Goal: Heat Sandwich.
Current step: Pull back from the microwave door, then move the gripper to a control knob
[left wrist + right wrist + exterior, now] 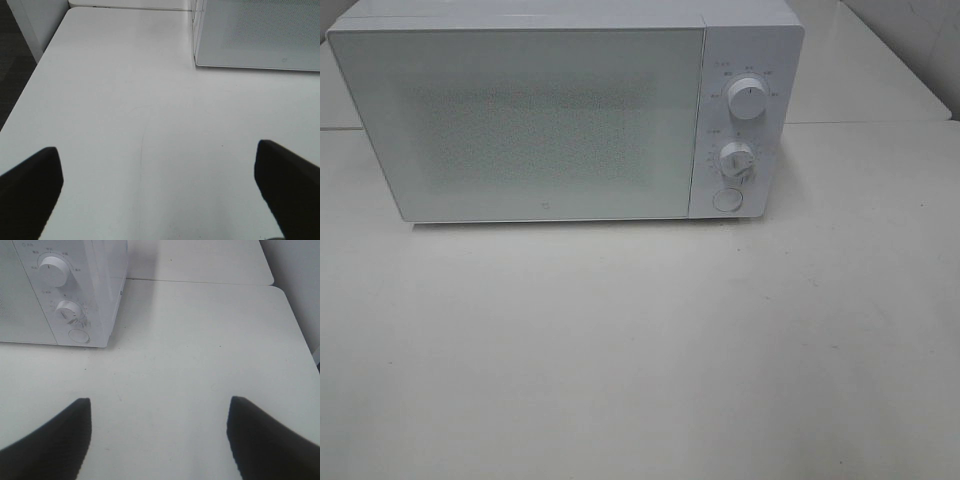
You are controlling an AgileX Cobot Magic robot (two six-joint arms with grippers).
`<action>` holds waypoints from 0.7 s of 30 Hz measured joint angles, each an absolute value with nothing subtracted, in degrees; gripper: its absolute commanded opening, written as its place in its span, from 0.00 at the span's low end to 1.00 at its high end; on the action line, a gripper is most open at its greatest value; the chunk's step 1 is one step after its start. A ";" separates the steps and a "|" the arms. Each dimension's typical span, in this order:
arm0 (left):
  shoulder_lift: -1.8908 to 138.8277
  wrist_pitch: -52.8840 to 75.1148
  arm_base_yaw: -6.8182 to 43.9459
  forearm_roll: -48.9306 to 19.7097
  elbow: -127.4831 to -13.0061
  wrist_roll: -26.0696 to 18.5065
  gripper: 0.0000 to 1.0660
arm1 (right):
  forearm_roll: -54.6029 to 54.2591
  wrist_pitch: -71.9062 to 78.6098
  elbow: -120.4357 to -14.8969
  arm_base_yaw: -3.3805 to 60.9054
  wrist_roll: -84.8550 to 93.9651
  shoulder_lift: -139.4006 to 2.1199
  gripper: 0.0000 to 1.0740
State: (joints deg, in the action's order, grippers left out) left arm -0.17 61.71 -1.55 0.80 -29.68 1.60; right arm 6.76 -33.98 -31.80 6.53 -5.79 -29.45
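While the microwave (520,120) sits closed, left hand (156,147) spread empty, right hand (160,400) likewise.

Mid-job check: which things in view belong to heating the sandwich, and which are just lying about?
For the job: microwave, door shut; upper knob, lower knob, round button; left tool and right tool, both open. No sandwich in view.
Just lying about: only the white table itself.

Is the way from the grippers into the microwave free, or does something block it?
The microwave door is shut, closing off the inside. Nothing stands on the table between it and the open left gripper or right gripper. No sandwich shows in any view.
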 measured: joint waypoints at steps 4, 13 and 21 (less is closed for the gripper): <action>-0.17 61.71 -1.55 0.80 -29.68 1.60 0.94 | 6.76 -30.88 -31.80 6.53 -5.79 -33.00 0.68; -0.17 61.71 -1.55 0.80 -29.68 1.60 0.94 | 6.76 -23.78 -31.80 6.53 -5.79 -41.14 0.68; -0.17 61.71 -1.55 0.80 -29.68 1.60 0.94 | 6.76 -15.07 -31.80 6.53 -5.79 -49.10 0.67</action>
State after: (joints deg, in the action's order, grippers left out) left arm -0.17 61.71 -1.55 0.80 -29.68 1.60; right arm 6.76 -15.07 -31.80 6.53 -5.79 -49.10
